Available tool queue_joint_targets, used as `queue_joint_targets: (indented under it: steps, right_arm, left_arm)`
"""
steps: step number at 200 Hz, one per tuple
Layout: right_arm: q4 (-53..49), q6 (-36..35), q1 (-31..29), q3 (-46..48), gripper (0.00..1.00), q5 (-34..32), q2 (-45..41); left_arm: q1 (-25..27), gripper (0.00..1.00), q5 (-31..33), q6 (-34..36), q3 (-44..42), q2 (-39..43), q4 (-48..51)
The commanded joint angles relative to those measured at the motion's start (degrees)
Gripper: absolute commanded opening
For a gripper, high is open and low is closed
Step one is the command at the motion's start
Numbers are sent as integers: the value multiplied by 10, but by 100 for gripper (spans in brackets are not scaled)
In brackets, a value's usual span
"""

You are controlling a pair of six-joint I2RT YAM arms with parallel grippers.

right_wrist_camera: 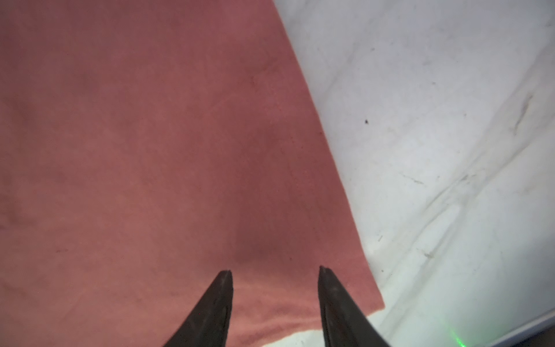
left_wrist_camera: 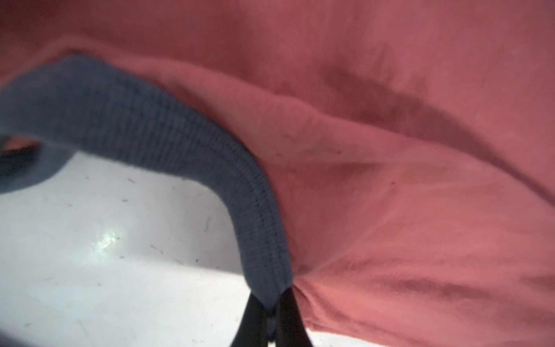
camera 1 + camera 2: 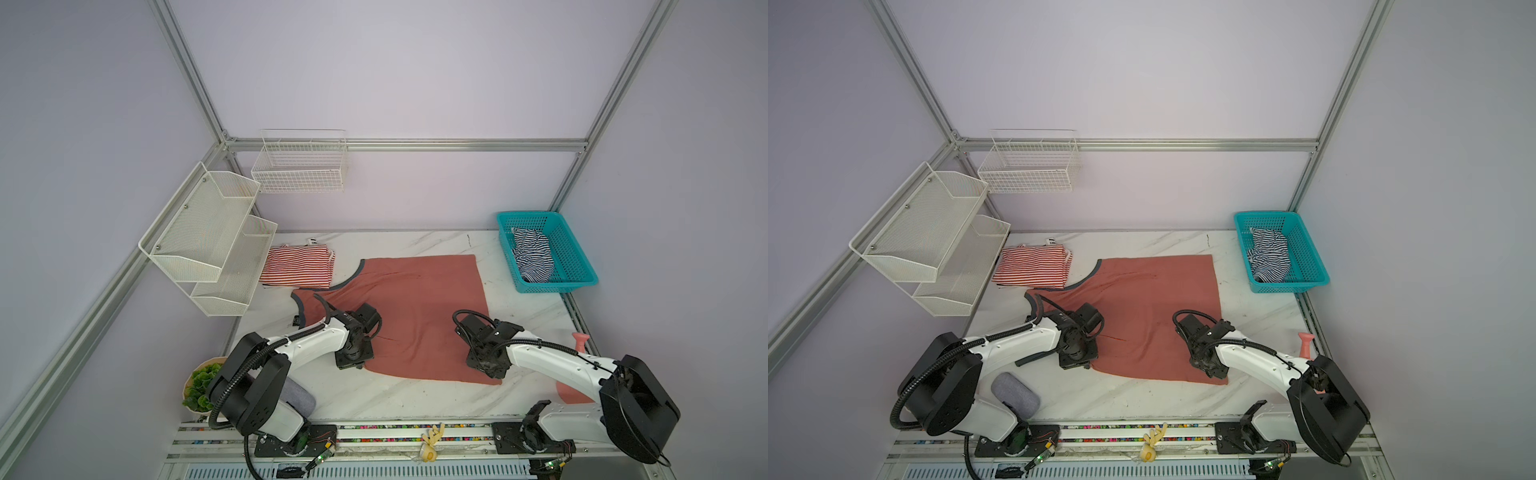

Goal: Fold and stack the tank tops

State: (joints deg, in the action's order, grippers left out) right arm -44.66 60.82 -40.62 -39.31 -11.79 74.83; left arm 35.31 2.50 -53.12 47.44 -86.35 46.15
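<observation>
Closest to the lens: the front rail (image 3: 386, 434) carrying both arm bases. Past that, on the marble table (image 3: 395, 399), the salmon tank top (image 3: 419, 299) spread flat, long axis running left to right, straps and dark grey trim (image 2: 180, 144) toward the left, hem toward the right. Left gripper (image 2: 271, 303) pressed together on that trim at the near-left corner, cloth tented up a bit. Right gripper (image 1: 274, 270) spread over the near-right hem corner, pinching nothing; can't tell if the tips touch fabric. So 1 arm per near corner. Probably needs the right to close before lifting the near edge away toward the far edge. Red-and-white striped top (image 3: 297, 266) folded at far left; navy-and-white striped top (image 3: 532, 255) bunched in the teal basket (image 3: 557, 286), far right.
</observation>
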Motion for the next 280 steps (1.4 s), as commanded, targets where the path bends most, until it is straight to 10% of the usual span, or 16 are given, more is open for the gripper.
queue_joint_targets:
  steps: [1, 69, 280]
  right_arm:
    - [-14, 37, -14, 2, 51, 3, -15]
    - [-50, 161, -139, 1, 57, 12, 19]
    - [-101, 294, -234, 8, 55, 18, -3]
  left_arm:
    - [-6, 0, 13, 23, 13, 6, 1]
    - [-42, 0, 16, 45, 29, -13, -10]
    - [-112, 0, 35, 78, 23, -25, -9]
